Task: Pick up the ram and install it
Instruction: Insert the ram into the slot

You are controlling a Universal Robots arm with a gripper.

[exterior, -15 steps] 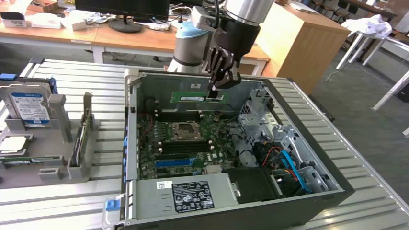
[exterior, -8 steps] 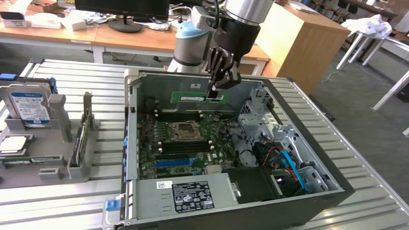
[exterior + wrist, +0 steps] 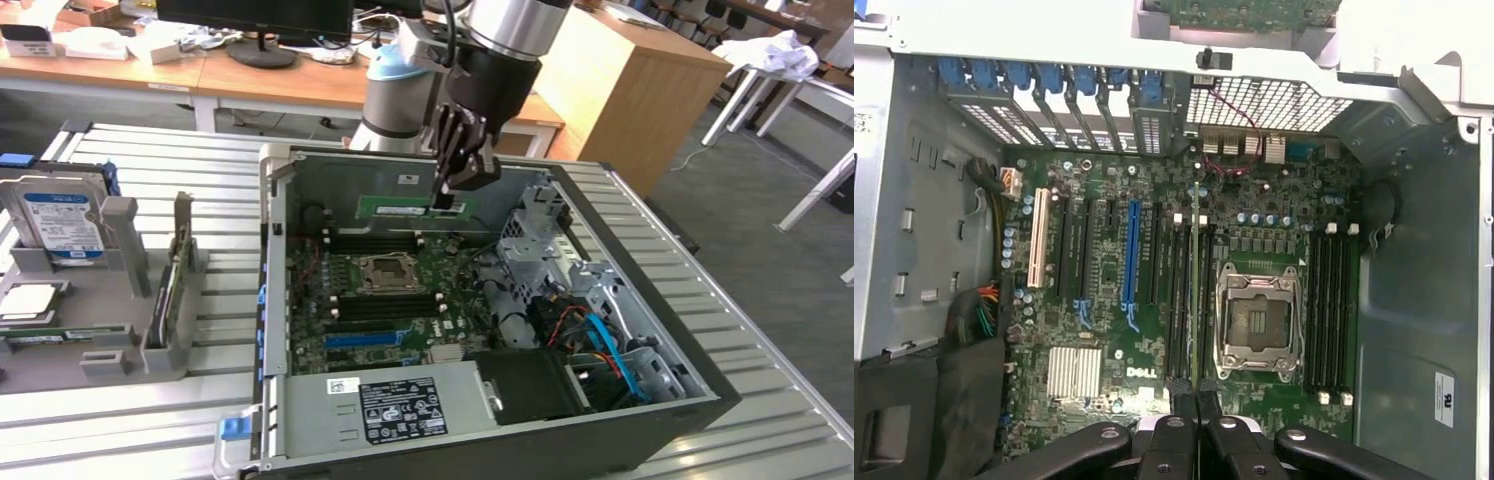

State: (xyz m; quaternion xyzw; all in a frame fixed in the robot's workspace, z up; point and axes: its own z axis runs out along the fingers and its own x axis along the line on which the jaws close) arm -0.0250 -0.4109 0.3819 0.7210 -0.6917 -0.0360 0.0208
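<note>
The jaws (image 3: 449, 190) are clenched on the ram (image 3: 400, 208), pinching one end of the green stick so that most of its length juts out toward the exterior view's left; that leaves the long edge free to meet a slot. The ram hangs over the far part of the open computer case (image 3: 274, 260), which lies on its side on the slatted table (image 3: 134, 160) so that the motherboard (image 3: 387, 310) faces up and the arm can reach straight down into it. The stick is carried on edge with its contact side down, seemingly so it can drop in without being turned.

In the wrist view the ram (image 3: 1199, 290) shows edge-on as a thin line running away from the jaws (image 3: 1197, 402); it lies parallel to the black slots (image 3: 1179, 290) just beside the CPU socket (image 3: 1259, 320), so the grip looks chosen to match their direction. Whether its lower edge touches a slot I cannot tell; from the exterior view it appears to be above the board. The blue slot strip (image 3: 1131, 260) lies well to one side and apart.
</note>
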